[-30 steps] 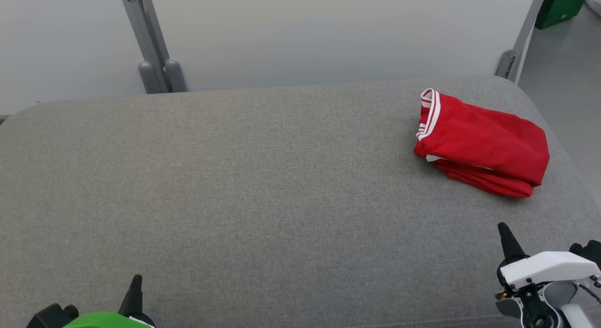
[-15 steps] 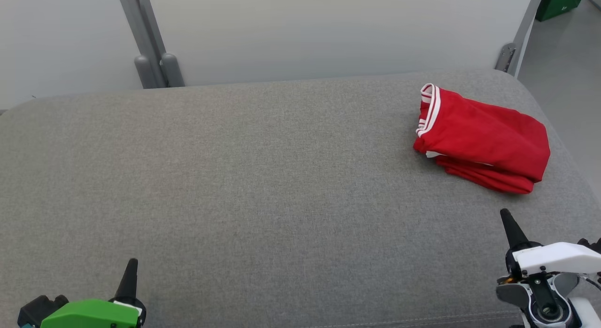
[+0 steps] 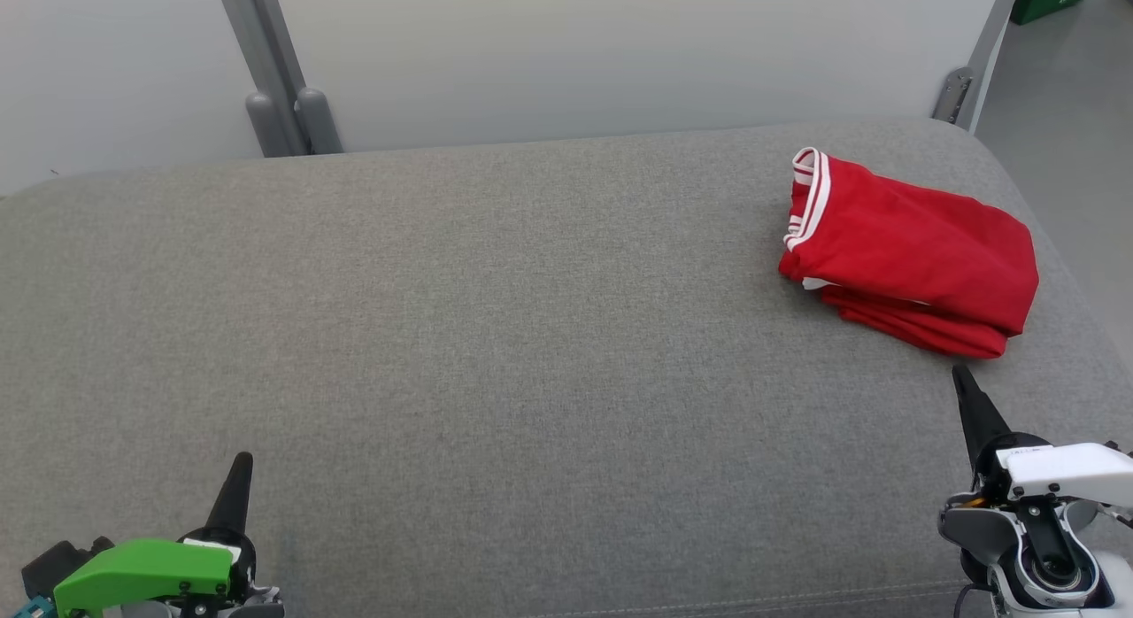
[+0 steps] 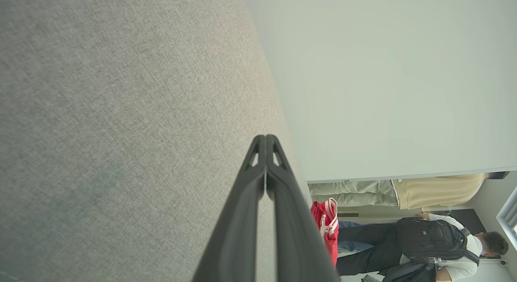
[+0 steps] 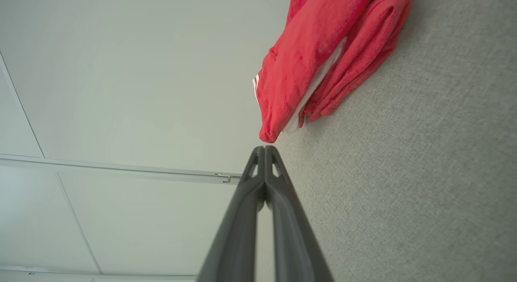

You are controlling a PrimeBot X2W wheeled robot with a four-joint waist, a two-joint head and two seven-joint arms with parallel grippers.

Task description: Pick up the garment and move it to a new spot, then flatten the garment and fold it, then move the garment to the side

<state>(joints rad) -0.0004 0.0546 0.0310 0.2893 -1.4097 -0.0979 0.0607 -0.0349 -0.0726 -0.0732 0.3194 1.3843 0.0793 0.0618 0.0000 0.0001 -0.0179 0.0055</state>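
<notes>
Bright, even, soft; edges perhaps warped.

Grey cushion [image 3: 496,335] with one red garment [image 3: 912,255] on it
The cushion is broad, covered in grey woven cloth, with rounded far corners; a faint seam runs along its near edge; the garment lies folded near the far right corner, well apart from the middle; its layers are stacked, thinner folds showing at the near side under a thicker top fold; a white-striped band stands at its left end; a sliver of white shows between the layers at the lower left.
</notes>
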